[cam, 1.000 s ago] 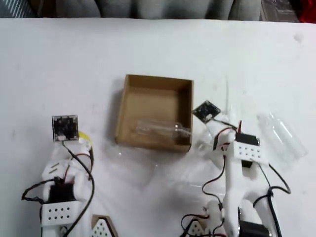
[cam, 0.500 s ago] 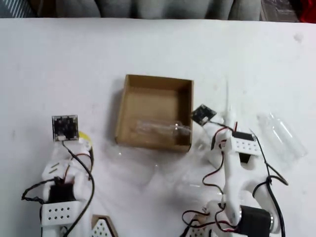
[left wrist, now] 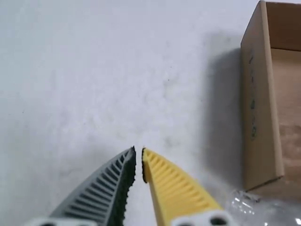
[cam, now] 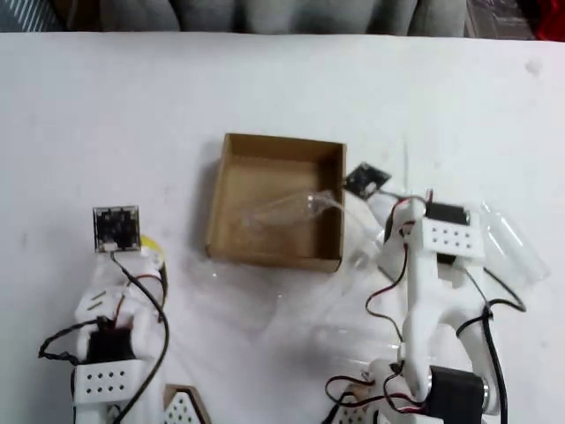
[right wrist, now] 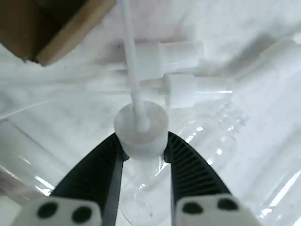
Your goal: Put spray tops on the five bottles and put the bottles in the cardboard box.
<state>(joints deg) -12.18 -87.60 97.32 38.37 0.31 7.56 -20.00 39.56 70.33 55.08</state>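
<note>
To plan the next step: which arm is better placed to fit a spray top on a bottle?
Right: the right hand grips a spray top beside a bottle; the left hand is shut, empty.

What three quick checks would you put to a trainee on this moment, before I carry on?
1. True or false: the left gripper is wide open.
2. What is the right gripper shut on? A) a white spray top with its tube; B) a sponge; C) nothing.
3. Fill in: one clear bottle lies tilted inside the ____.

Key: 1 false, it is shut over bare table. 2 A. 3 cardboard box.
</note>
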